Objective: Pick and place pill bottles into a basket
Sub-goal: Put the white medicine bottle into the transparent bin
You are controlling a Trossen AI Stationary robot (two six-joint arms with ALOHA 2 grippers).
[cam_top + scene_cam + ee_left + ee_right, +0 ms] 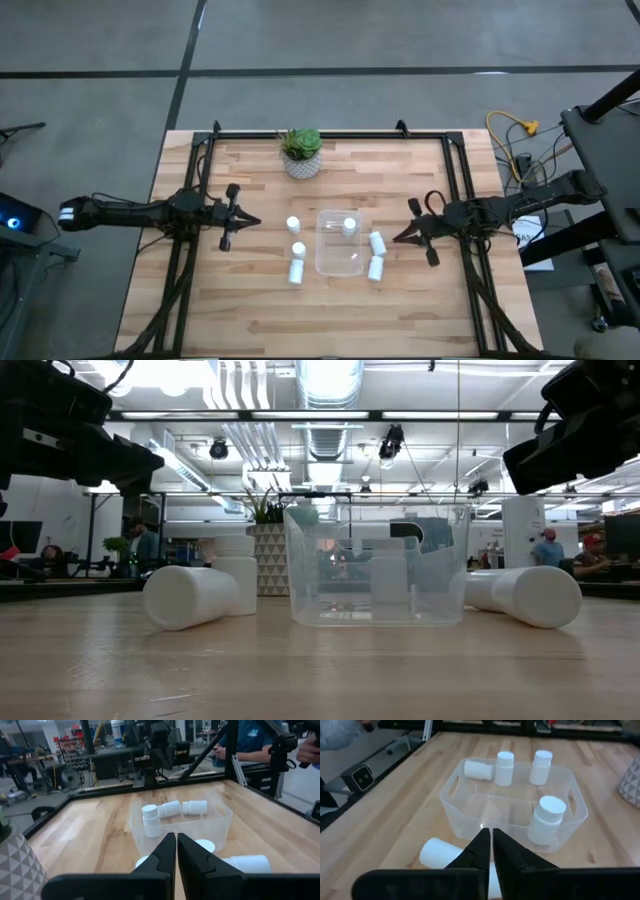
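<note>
Now my left gripper (240, 222) and right gripper (405, 235) both hover closed and empty, flanking the basket (339, 265) between them; one pill bottle (349, 226) stands inside, others lie beside it on the counter (250, 310).

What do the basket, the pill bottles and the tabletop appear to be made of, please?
The basket looks like clear, glossy plastic: the bottles behind it show through its walls. The pill bottles seem opaque white plastic with a smooth matte finish. The tabletop appears to be light wood, showing plank seams and grain.
</note>
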